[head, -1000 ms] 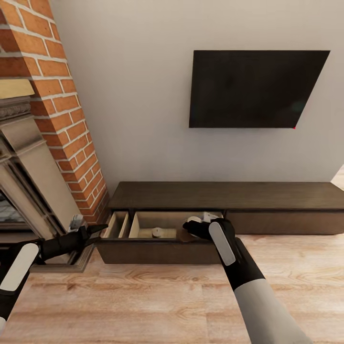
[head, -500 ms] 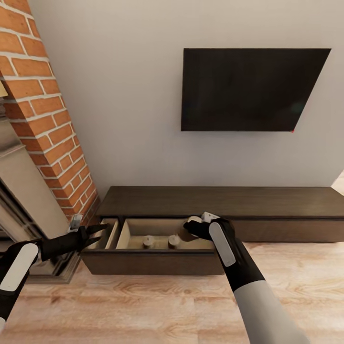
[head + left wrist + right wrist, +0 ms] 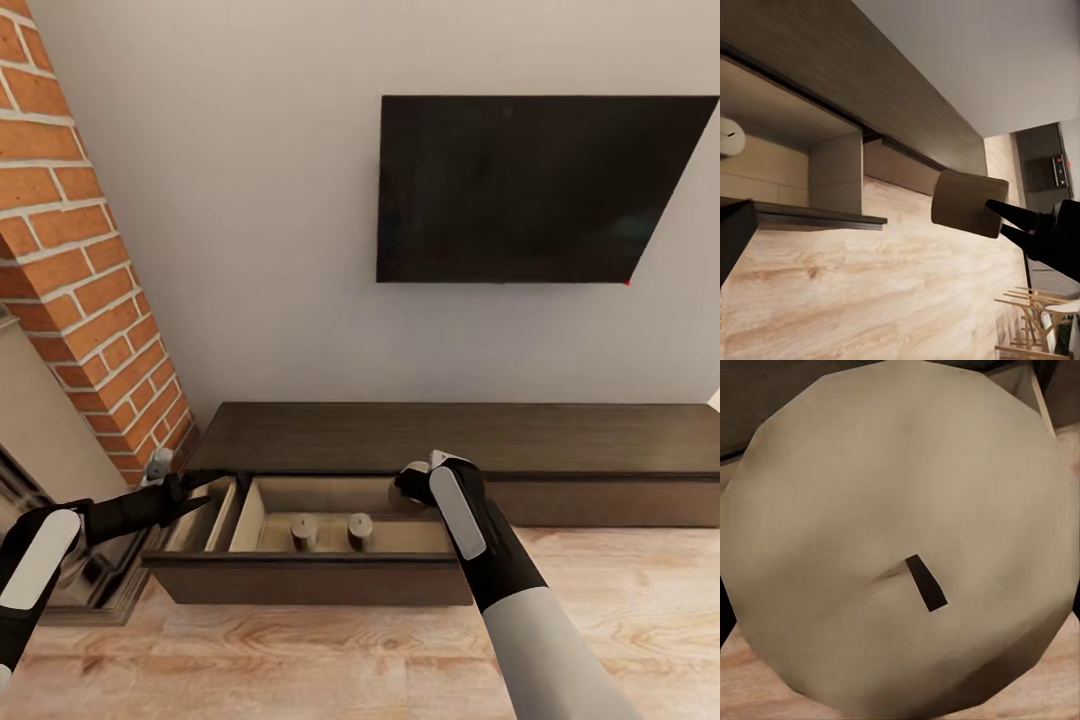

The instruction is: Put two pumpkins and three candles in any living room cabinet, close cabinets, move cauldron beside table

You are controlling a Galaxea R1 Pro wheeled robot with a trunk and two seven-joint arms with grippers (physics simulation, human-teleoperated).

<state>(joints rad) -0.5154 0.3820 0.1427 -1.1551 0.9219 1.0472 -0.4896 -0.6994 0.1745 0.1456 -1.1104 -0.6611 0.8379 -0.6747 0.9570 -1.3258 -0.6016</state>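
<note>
We are at the candle-stowing step, facing the low dark-brown cabinet (image 3: 460,435) that runs along the wall under the television (image 3: 520,190), beside the brick fireplace (image 3: 70,270). Its left drawer (image 3: 300,575) stands pulled out over the wooden floor (image 3: 330,650), and two candles (image 3: 304,532) stand upright side by side in the larger compartment, near its middle. Our right gripper (image 3: 412,482) hangs over the right end of that same compartment with the third candle (image 3: 900,540) pinched between its fingers; in the right wrist view the candle's top and short dark wick sit right before the lens, and in the left wrist view the same candle (image 3: 967,202) shows clamped at the tips of the right gripper, above the floor and just off the drawer's corner. Our left gripper (image 3: 205,490) is held out level near the drawer's left end, above the narrow side compartment, its fingers spread wide open and holding nothing. We judge the next move to be a short descent of the right arm into the free space to the right of the two standing candles, then a release low enough that the candle does not topple or knock its neighbours. After that the drawer must be pushed shut; the pumpkins and the cauldron are presumably still to be dealt with.
</note>
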